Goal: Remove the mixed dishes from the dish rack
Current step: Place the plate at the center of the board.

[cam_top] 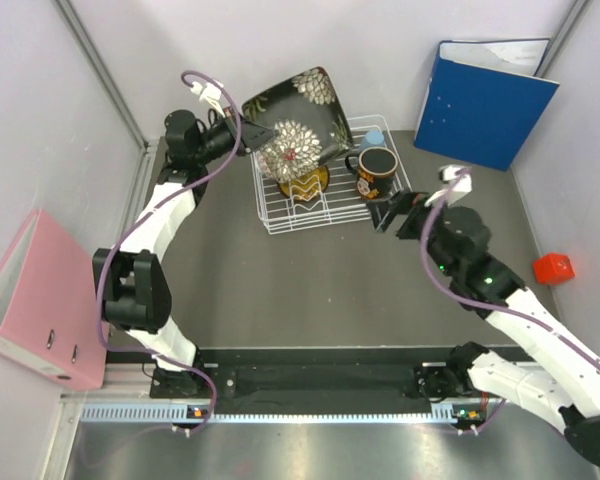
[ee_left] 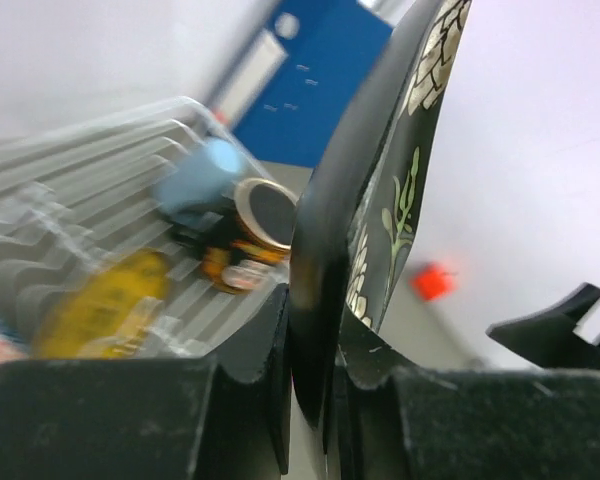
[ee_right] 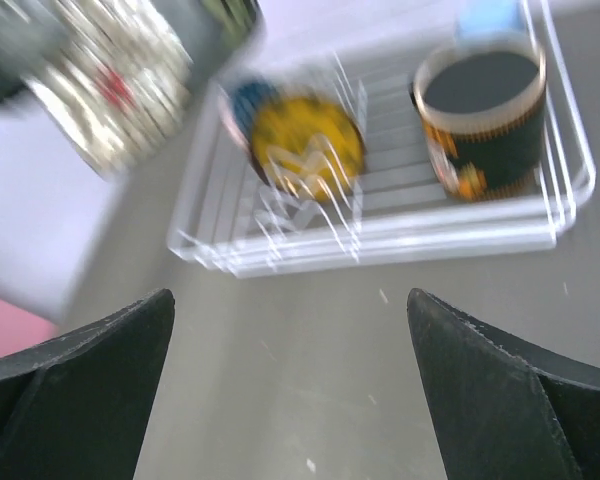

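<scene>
Above the dish rack (cam_top: pixel 280 207), left gripper (cam_top: pixel 267 135) pinches the floral plate (cam_top: pixel 305 108) edgewise to clear the slots; right gripper (cam_top: pixel 384 213) gapes empty

No text, brand, number or sign is showing clearly enough to read in any view. The blue binder (ee_left: pixel 320 90) is carrying a long white label (ee_left: pixel 252 72) and a round white mark on its spine, but both are coming through as blank, blurred patches. The dark patterned mug (ee_right: pixel 480 120) is showing orange and pale markings on its side, and these are blurring too much to tell whether any are letters.
</scene>
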Robot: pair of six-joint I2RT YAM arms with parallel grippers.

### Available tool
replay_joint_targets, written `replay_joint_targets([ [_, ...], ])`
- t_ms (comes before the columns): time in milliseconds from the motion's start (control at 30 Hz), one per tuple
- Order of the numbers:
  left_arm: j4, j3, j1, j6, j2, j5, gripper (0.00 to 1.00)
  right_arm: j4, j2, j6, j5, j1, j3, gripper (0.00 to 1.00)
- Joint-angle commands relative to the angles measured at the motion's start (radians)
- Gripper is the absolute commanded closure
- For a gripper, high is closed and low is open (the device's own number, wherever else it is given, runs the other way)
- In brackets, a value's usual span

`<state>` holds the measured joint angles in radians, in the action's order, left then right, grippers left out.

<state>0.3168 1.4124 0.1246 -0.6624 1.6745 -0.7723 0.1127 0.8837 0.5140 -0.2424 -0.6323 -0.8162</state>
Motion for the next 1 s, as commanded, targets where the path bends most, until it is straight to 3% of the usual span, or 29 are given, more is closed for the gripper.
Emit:
replay_joint_targets([
  [0,0.111,-0.047,0.061,-0.345,-0.132,-0.096,1.0,-0.041,-0.094,-0.028,-0.024,-0.007,-0.13,0.0],
  [167,-0.172,-0.089,0.139,-0.304,-0.231,-0.097,1.0,0.18,0.025,-0.02,-0.012,0.005,-0.384,0.0],
  [267,-0.24,-0.118,0.159,-0.273,-0.317,-0.098,1.0,0.278,0.078,-0.02,0.011,0.009,-0.471,0.0],
  [400,-0.483,-0.09,0.165,-0.172,-0.395,-0.079,1.0,0.372,0.135,-0.014,0.047,0.042,-0.537,0.0],
  [633,-0.489,-0.17,0.191,-0.164,-0.45,-0.071,1.0,0.443,0.164,0.008,0.186,0.117,-0.548,0.0],
  [967,-0.453,-0.216,0.214,-0.164,-0.432,-0.088,1.0,0.355,0.236,0.0,0.396,0.118,-0.558,0.0],
])
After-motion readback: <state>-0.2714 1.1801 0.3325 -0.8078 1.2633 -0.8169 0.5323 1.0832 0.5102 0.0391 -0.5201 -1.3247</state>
